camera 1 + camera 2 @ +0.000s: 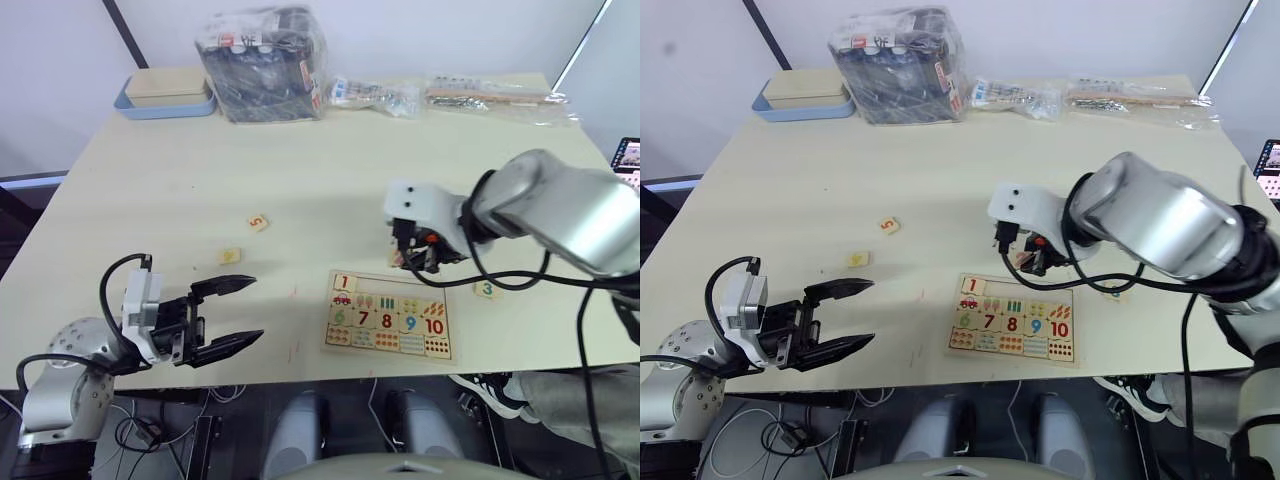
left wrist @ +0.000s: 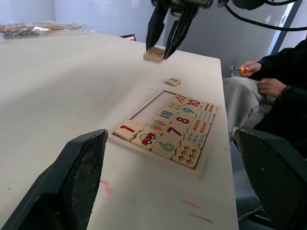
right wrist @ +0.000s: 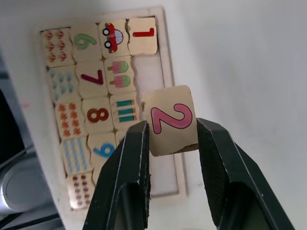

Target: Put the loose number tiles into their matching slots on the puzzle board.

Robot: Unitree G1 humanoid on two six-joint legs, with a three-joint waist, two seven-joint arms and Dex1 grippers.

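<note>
The puzzle board (image 1: 330, 338) lies near the table's front edge, right of centre. A tile with a red 1 (image 1: 344, 283) sits in its top row, and the other slots (image 3: 145, 72) of that row are empty. My right gripper (image 1: 414, 262) hangs just above the board's far edge, shut on the pink 2 tile (image 3: 170, 122). Loose tiles lie on the table: a 5 (image 1: 258, 222), one with a yellowish digit (image 1: 231, 256), and a green 3 (image 1: 487, 290) right of the board. At the front left, my left gripper (image 1: 254, 310) is open and holds nothing.
At the back stand a blue tray with a beige box (image 1: 165, 92), a plastic-wrapped dark box (image 1: 265, 65) and flat plastic bags (image 1: 495, 97). A person's hands (image 2: 261, 81) rest beyond the table's front edge, at the right.
</note>
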